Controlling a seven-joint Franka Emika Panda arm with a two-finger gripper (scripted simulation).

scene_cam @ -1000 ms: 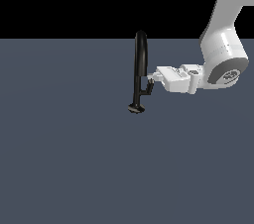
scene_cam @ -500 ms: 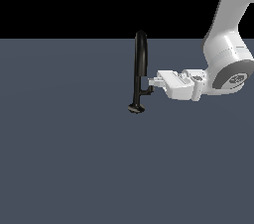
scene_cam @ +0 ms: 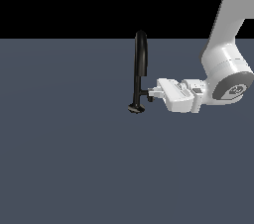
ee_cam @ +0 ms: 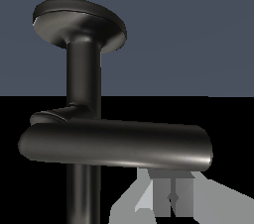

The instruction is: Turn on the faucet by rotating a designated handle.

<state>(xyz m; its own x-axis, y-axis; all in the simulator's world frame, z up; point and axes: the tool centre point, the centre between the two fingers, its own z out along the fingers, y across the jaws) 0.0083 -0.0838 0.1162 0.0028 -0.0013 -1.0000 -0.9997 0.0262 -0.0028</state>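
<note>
A plain slate-blue tabletop [scene_cam: 64, 168] fills the lower part of the exterior view, flat and unmarked, with solid black behind it — no walls or room detail show. Near the middle stands the faucet [scene_cam: 140, 59], a glossy black arched tube on a small round base. Its handle [scene_cam: 147, 95] juts from the lower stem toward the exterior view's right. There the white pincer [scene_cam: 153, 92] reaches in level, its tips at the handle; whether they are apart or clamped cannot be told. Behind it the wrist bends — the arm rises steeply to the upper right corner.
</note>
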